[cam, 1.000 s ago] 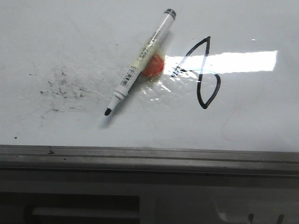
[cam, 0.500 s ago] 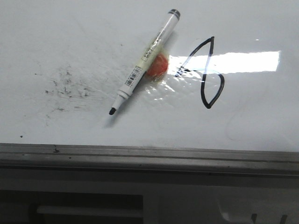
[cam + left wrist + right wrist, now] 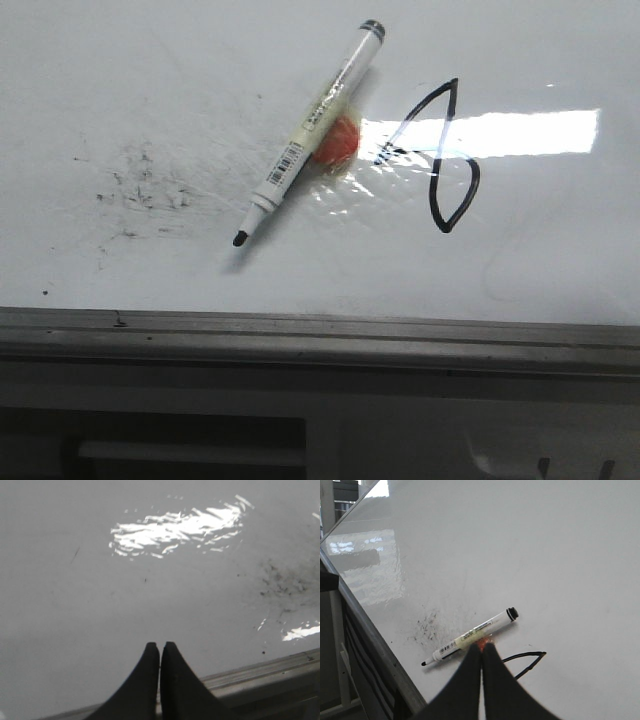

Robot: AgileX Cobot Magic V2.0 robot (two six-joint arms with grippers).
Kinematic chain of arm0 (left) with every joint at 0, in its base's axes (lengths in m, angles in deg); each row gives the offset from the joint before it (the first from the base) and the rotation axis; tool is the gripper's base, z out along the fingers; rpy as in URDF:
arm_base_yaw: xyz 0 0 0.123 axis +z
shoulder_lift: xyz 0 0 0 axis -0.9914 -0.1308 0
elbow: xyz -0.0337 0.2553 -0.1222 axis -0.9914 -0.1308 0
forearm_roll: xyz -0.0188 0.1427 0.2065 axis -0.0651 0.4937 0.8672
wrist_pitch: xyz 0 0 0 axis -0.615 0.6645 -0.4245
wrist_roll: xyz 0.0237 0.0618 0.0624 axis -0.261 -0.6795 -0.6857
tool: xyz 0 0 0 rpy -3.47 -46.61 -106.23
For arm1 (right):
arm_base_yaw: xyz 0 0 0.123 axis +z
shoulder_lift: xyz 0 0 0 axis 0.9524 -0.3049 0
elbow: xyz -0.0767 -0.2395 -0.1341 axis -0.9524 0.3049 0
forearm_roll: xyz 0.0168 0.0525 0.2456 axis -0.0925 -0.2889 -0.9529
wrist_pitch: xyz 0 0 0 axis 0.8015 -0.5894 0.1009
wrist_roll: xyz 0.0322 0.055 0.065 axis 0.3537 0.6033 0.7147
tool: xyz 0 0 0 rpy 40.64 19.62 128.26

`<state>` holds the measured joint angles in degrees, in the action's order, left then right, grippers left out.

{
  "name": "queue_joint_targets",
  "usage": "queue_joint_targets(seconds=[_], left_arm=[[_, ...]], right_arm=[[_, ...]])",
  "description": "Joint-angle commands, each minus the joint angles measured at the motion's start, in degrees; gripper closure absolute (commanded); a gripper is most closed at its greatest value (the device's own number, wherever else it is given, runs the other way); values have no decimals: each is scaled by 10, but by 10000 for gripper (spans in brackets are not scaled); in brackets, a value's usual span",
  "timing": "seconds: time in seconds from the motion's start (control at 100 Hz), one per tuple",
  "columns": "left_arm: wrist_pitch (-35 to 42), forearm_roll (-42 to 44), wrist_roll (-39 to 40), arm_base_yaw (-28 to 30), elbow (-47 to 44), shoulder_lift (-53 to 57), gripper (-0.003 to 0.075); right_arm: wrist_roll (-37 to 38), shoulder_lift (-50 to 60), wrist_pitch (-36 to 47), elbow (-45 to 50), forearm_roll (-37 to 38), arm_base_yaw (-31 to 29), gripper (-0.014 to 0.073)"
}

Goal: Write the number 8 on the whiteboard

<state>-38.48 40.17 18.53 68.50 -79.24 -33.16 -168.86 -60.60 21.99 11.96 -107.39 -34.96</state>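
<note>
on the whiteboard the number 8 sits right of centre, just beside an uncapped marker lying over an orange blob. black smudges lie left. left gripper and right gripper both pinched together, empty.
</note>
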Motion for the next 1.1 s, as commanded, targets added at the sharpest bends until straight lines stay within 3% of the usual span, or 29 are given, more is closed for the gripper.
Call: queue_joint_targets(seconds=[0.0, 0.13, 0.22, 0.45, 1.09], left_arm=[[28, 8, 59, 9, 2, 3, 741], [26, 62, 142, 10, -13, 4, 741], [26, 101, 142, 10, -20, 4, 741], [-7, 101, 142, 10, -44, 4, 741], [-6, 94, 142, 10, -44, 4, 741]], right_arm=[[1, 0, 3, -15, -5, 0, 663], [1, 0, 3, -15, -5, 0, 663], [1, 0, 3, -15, -5, 0, 663], [1, 0, 3, -15, -5, 0, 663], [1, 0, 3, -15, -5, 0, 663]])
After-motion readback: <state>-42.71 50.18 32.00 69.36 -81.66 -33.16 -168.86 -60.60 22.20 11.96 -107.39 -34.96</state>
